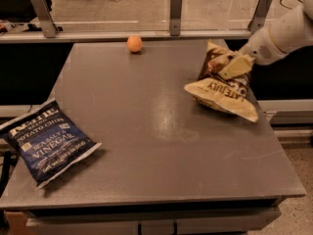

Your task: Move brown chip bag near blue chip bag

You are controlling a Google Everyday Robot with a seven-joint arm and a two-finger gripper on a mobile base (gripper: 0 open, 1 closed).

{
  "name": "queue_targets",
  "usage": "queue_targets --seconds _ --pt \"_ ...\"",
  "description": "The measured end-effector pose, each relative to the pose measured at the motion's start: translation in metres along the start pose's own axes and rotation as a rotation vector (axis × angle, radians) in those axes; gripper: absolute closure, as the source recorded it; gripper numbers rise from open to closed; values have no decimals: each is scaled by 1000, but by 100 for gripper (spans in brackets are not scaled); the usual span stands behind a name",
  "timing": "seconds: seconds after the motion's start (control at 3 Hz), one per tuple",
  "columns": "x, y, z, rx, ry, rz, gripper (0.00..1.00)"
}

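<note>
Blue chip bag point(49, 141) lies flat at the left edge of the worktop point(156, 131), near the front corner, partly overhanging. Orange point(134, 43) sits mid far edge. Brown chip bag point(222, 94) is near the right edge, tilted. My gripper point(235, 66) is clamped on its upper part.

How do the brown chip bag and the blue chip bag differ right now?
The brown chip bag is brown and cream; the blue chip bag is navy with white edges. The brown one is crumpled and tilted up at the right of the view, held by the gripper; the blue one lies flat, untouched, at the front left. Both are crinkly bags on the same table.
</note>
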State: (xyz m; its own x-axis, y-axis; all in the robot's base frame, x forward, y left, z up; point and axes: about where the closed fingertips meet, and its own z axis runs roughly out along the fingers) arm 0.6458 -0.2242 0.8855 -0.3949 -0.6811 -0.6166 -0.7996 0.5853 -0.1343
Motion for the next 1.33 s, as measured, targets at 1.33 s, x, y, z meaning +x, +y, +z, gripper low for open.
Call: queue_targets --seconds 1.33 --pt "-83 -43 -6 105 -170 -45 100"
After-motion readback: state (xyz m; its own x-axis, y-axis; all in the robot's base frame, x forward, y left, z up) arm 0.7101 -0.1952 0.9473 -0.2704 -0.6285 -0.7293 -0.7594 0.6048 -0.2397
